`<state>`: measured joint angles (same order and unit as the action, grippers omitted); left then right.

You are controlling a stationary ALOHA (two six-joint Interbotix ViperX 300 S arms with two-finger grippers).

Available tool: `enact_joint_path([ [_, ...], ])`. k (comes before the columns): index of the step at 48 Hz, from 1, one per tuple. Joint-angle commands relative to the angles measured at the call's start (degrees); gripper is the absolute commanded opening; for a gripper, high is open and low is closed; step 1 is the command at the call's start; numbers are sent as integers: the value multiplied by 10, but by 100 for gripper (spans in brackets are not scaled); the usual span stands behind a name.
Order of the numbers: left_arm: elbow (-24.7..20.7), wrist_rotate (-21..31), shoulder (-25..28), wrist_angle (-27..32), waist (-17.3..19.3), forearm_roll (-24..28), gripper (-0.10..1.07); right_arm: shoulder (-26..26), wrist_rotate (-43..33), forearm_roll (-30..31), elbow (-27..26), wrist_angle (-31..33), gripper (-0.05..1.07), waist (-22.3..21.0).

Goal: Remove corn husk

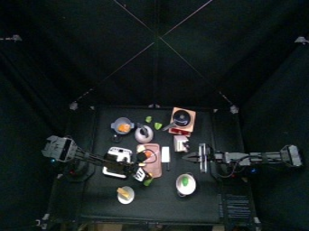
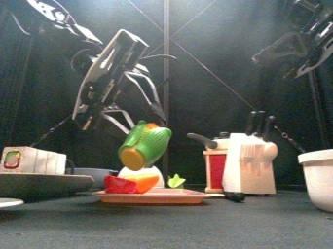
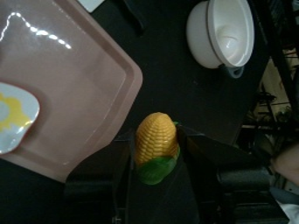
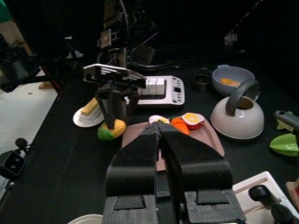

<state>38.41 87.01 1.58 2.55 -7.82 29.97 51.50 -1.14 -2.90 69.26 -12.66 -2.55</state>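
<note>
The black bench [image 1: 85, 122] carries many things and is ringed by black curtains. The left arm comes in from the left side and leans over the middle; the right arm stays at the right side, lifted above the bench.

In the middle lies a pink tray [image 3: 70, 96], a flat board with rounded corners. On it, seen from the front, are a red piece and an orange piece [image 2: 134, 182], and the left wrist view shows a white piece with a yellow center [image 3: 14, 114] at its edge. Right of the tray stands a white knife block [image 2: 247, 163] with dark handles on top. A white bowl [image 3: 225, 33] sits on the bench to the right of the tray, nearer the front.

The left hand [image 2: 135, 146] grips the corn [image 3: 156, 144] between its two jaws. The ear is yellow with a green husk end, it is tilted, and it hangs in the air above the tray without touching it.

The right hand [image 4: 165, 149] has its jaws pressed together and holds nothing.
</note>
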Motion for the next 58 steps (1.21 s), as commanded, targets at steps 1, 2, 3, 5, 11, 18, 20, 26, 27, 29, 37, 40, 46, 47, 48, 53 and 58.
enact_joint_path([
  [1,-9,0,-18,-16,15,26,59,-10,-2,-18,-13,-6,3,3],
  [2,-8,0,-18,-18,18,34,59,-11,-2,-25,-14,-6,3,3],
  [3,-8,0,-22,-23,25,47,59,-11,-2,-30,-16,-6,3,4],
  [5,-8,0,-26,-26,33,67,59,-12,-2,-43,-19,-5,3,5],
  [11,-17,0,-40,-44,62,134,59,-21,-2,-91,-34,-6,3,9],
  [18,-33,-2,-61,-85,100,241,59,-39,-2,-156,-63,-7,3,9],
  [20,-37,-3,-67,-97,112,265,59,-47,-2,-173,-71,-7,3,10],
  [26,-45,-4,-83,-127,141,324,59,-65,-1,-199,-80,-7,3,17],
  [27,-45,-4,-85,-131,144,331,59,-68,-2,-201,-81,-8,3,17],
  [29,-45,-4,-89,-139,152,345,59,-76,-2,-207,-84,-10,3,18],
  [37,-43,-28,-107,-169,170,390,59,-113,-6,-258,-94,-17,4,40],
  [40,-41,-54,-118,-177,172,397,59,-131,-6,-284,-99,-23,4,50],
  [46,-25,-121,-142,-195,172,379,59,-149,-6,-310,-109,-31,4,65],
  [47,-20,-131,-146,-199,172,369,59,-151,-6,-314,-111,-33,4,67],
  [48,-17,-140,-149,-203,171,359,59,-152,-6,-315,-111,-33,4,68],
  [53,11,-193,-165,-236,174,288,58,-156,-6,-320,-114,-51,4,72],
  [58,31,-262,-179,-277,180,226,58,-165,-6,-317,-122,-78,4,81],
])
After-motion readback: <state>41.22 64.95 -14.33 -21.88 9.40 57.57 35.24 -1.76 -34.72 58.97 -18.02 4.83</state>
